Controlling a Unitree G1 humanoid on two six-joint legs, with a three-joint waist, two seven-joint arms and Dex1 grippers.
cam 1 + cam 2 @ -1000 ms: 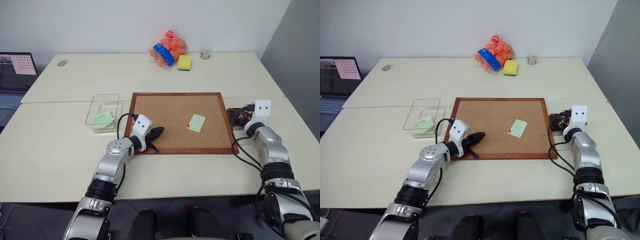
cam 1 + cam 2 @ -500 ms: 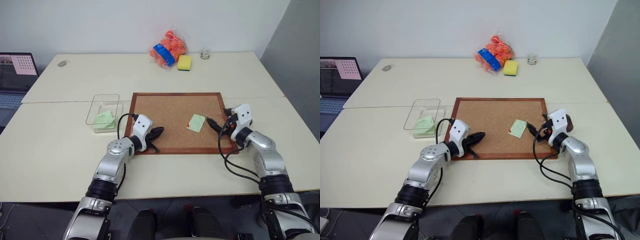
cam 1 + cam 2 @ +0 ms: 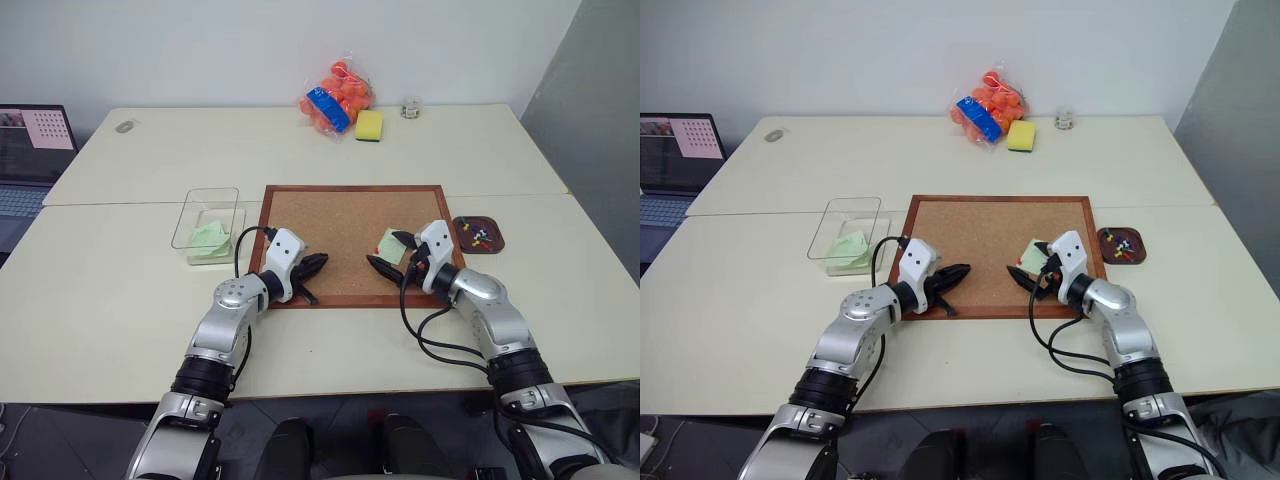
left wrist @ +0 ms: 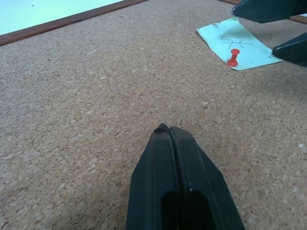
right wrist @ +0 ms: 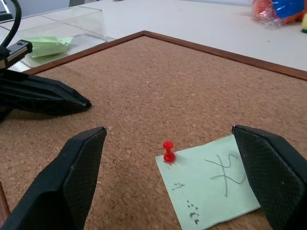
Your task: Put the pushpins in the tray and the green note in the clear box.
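I've got the note [image 5: 208,189] pinned flat to the cork board [image 3: 330,215] by one red pin [image 5: 168,151] at its corner, so the pin has to come out before the note can go anywhere. That's why my right end effector [image 5: 172,158] is low over the board with its fingers spread wide, the pin and note sitting between them, forearm angled in from the right. My left end effector [image 4: 175,143] hovers over the board's near left part, fingers pressed together and holding nothing, pointed across toward the note. The tray [image 3: 479,234] sits on the surface just right of the board with several pins in it. The box [image 3: 208,225] is left of the board, a green paper inside.
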